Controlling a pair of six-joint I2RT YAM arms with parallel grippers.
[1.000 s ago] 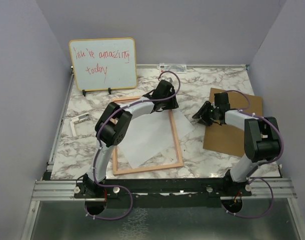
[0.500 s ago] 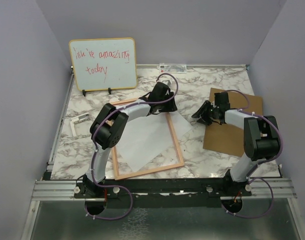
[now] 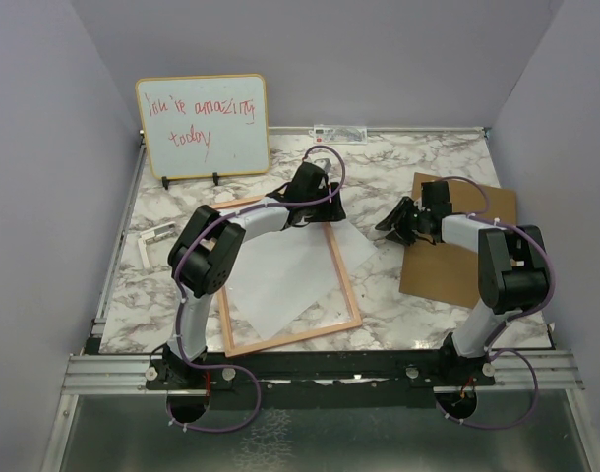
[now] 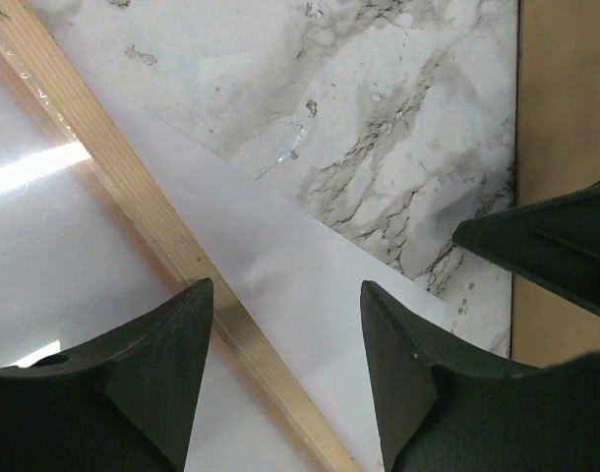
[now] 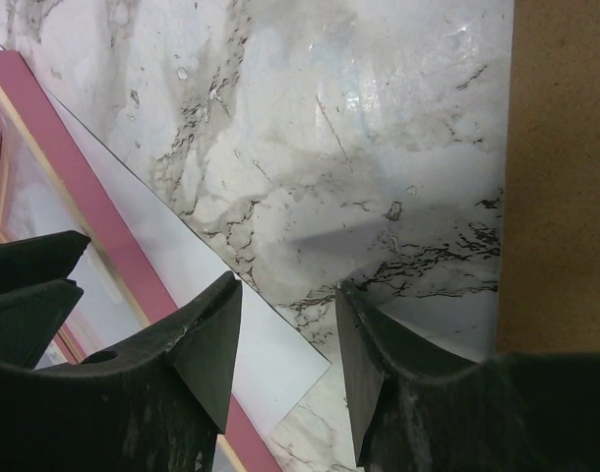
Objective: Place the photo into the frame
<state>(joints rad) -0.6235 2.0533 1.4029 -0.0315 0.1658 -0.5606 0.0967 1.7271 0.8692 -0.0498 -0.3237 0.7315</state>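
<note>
Marbled worktop [image 3: 398, 167], grey-veined. Lying flat at near left: frame [image 3: 290, 334]. Askew across it, white side up: photo [image 3: 290, 270], one corner sticking out from under the right rail onto the marble. Hovering above that rail: left fingers [image 3: 330, 208], spread wide, gripping nothing. Poised over bare marble beside brown backing board [image 3: 448, 275]: right fingers [image 3: 387, 224], moderately apart, empty. Propped at far left: whiteboard [image 3: 202, 123].

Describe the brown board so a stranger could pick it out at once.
On the marble table, look to the right half, beneath the right arm. The brown board lies flat there, apart from the frame to its left. It alone is plain brown all over, with no border and no writing.
</note>
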